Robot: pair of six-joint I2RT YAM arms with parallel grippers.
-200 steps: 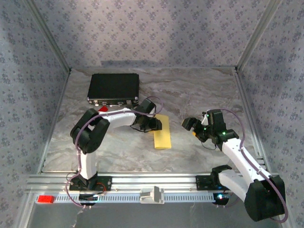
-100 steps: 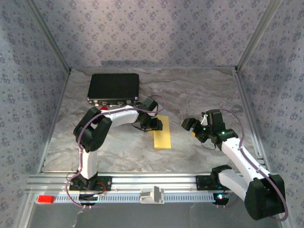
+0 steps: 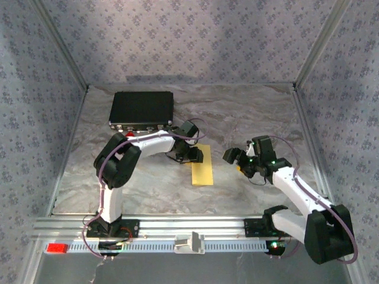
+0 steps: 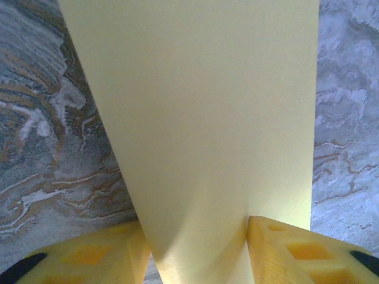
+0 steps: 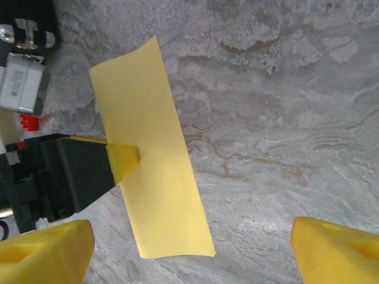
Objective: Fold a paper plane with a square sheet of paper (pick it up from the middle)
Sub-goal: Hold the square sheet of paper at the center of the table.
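While the left end effector (image 4: 195, 251) stays part-open on the folded square sheet of paper (image 3: 202, 171), the right end effector (image 3: 235, 160), fingers apart, has neared it, presumably for another fold.

Two robot arms (image 3: 115, 171) (image 3: 296, 186) stand with one pale-yellow sheet of paper (image 3: 202, 170), one black case (image 3: 142, 108), one small red brick (image 3: 57, 248) and one pale block (image 3: 189, 242).

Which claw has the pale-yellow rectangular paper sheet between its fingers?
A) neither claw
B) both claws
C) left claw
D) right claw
A: the left claw has the pale-yellow rectangular paper sheet under its part-open yellow fingers; the right claw hangs open, apart from it.
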